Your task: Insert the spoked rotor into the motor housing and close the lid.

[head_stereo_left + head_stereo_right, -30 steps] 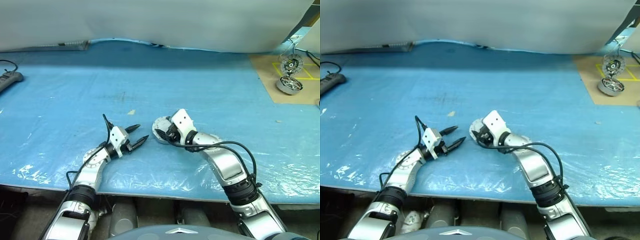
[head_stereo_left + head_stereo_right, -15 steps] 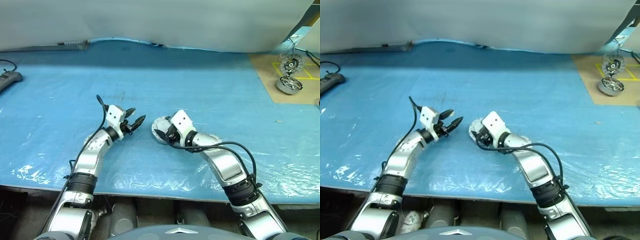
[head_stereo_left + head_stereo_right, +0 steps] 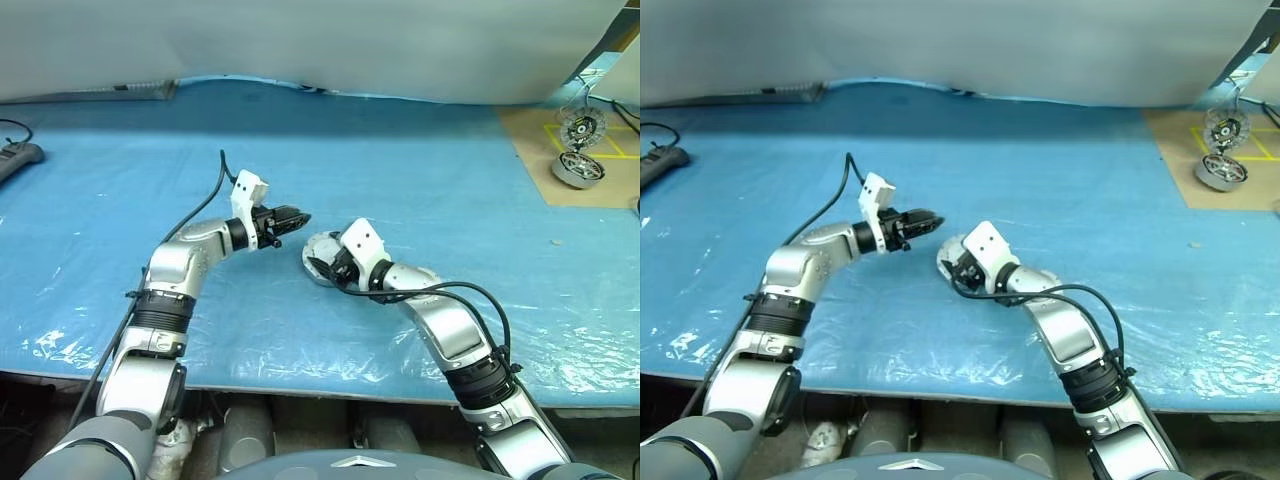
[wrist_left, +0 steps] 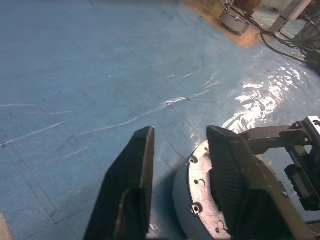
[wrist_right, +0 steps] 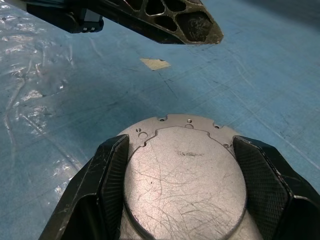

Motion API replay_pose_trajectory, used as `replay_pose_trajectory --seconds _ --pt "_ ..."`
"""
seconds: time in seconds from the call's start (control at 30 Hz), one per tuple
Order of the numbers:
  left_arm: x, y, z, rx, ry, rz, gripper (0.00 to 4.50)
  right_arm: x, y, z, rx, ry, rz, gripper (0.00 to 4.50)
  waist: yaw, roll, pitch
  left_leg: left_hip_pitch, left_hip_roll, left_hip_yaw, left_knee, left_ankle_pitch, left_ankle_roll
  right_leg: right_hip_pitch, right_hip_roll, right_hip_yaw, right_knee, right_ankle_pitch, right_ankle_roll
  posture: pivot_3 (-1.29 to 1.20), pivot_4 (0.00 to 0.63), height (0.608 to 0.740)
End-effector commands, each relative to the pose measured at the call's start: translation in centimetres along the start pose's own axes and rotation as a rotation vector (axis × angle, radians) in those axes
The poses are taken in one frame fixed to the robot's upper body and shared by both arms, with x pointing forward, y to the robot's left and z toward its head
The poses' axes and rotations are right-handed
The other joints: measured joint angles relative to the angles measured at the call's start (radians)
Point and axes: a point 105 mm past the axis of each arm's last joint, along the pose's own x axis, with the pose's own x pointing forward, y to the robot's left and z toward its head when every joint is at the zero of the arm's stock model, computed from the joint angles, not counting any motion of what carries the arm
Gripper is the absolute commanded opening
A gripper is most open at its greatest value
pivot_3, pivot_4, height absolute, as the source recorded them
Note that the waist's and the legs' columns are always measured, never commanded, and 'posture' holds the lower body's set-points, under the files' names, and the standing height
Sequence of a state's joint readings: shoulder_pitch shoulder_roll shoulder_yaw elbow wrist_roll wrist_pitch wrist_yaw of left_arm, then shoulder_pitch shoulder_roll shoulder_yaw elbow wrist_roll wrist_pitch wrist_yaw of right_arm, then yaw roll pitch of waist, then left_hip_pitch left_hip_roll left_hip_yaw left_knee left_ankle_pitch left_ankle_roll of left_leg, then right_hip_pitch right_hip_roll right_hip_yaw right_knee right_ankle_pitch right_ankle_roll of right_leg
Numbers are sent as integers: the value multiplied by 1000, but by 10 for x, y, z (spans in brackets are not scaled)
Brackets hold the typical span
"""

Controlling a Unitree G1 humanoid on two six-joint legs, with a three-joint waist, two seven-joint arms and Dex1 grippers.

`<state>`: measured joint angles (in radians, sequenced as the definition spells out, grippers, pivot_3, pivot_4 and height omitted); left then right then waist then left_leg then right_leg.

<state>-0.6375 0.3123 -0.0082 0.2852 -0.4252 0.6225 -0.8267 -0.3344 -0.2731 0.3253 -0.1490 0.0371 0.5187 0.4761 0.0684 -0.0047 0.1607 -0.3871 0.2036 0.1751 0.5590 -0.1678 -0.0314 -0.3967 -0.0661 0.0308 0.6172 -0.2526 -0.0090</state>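
The right gripper [image 5: 175, 165] is clamping the motor housing [image 3: 322, 258] on the blue sheet [image 3: 420, 180] near the middle of the table, one finger at each side of its lid [image 5: 182, 167], which is lying flat over the can. The left gripper [image 3: 296, 216] is hovering at roughly ten o'clock from the housing, its fingers [image 4: 131, 185] parted a little and carrying nothing. Judging by this, closing is the step in hand; next the left fingers should be pressing the lid down squarely.
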Motion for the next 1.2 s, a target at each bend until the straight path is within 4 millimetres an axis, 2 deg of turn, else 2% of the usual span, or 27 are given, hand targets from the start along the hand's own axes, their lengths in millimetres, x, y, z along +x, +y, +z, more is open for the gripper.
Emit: replay_pose_trajectory --seconds 0.03,0.1,0.67,0.93,1.03,1.1,1.2 --pt "3 -9 6 11 -1 -73 626 -1 -3 -32 28 122 -33 2994 0 0 0 0 0 0 0 0 0 0 0 0 0 0 0 0 150 740" --pt "5 -9 3 4 8 -82 17 -1 -3 -32 29 122 -33 2994 0 0 0 0 0 0 0 0 0 0 0 0 -1 0 0 0 150 740" --pt "15 -13 -34 2 134 -124 17 0 -4 -31 24 121 -28 2994 0 0 0 0 1 0 -6 0 0 1 0 0 -6 0 0 0 150 740" --pt "22 -18 -41 6 151 -152 17 -3 -1 -31 51 105 -4 2994 2 0 0 4 0 0 -9 0 0 6 -2 -1 -10 0 0 0 150 740" --pt "23 -19 -43 12 155 -154 0 -8 -2 -25 108 59 -3 3955 5 0 0 4 0 0 -9 0 0 6 -2 -2 -11 0 0 0 150 740" --pt "23 -18 -44 16 156 -154 0 -13 -4 -10 181 -22 -2 4459 9 0 0 4 -1 0 -11 0 0 6 -4 -2 -12 0 0 0 150 740" --pt "23 -14 -46 38 167 -135 0 -26 -14 11 328 -137 -22 4459 12 0 0 3 -3 0 -14 0 0 5 -5 -2 -12 1 3 0 150 740"
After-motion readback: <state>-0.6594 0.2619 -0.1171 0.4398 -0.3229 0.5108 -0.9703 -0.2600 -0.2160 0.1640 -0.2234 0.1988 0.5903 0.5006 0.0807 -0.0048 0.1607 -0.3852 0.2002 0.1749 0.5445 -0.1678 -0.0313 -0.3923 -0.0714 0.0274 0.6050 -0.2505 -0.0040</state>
